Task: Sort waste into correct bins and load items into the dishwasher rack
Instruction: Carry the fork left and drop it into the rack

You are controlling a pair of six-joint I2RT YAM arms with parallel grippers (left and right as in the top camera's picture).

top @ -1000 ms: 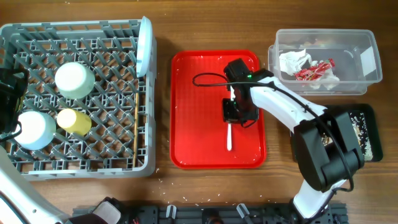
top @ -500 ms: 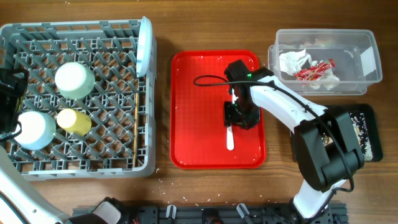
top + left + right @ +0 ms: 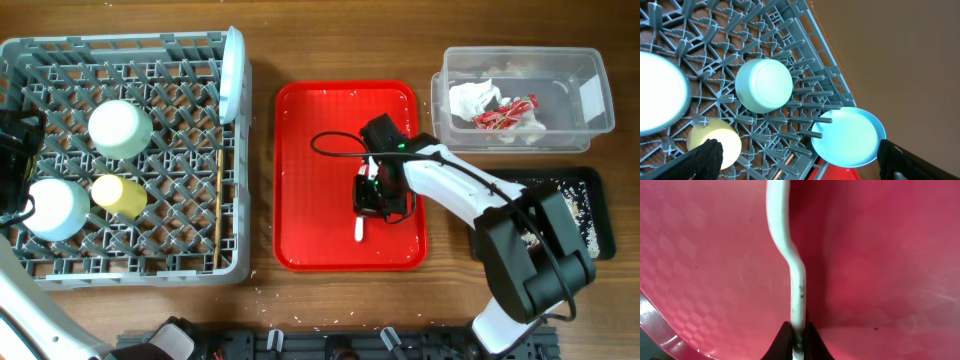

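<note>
My right gripper (image 3: 372, 198) is shut on the white plastic fork (image 3: 359, 228) over the red tray; the right wrist view shows the jaws (image 3: 797, 336) pinching the fork's handle (image 3: 789, 255). My left gripper (image 3: 12, 150) is open and empty at the left edge of the grey dishwasher rack (image 3: 180, 60). The rack holds two pale bowls (image 3: 120, 128) (image 3: 55, 208), the yellow cup (image 3: 118, 195), the upright plate (image 3: 232, 75) and chopsticks (image 3: 218, 200). The clear tub (image 3: 592, 62) holds the napkin (image 3: 473, 98) and the sachet wrapper (image 3: 505, 113). The black tray (image 3: 592, 180) holds crumbs (image 3: 590, 228).
The red serving tray (image 3: 310, 200) lies between the rack and the bins. In the left wrist view a bowl (image 3: 764, 85), the plate (image 3: 850, 137) and the cup (image 3: 715, 145) stand among the pegs. A few crumbs lie on the table near the rack's front corner.
My right gripper has moved toward the front of the red tray and slightly left, and the fork has moved with it. The left arm has not moved.
</note>
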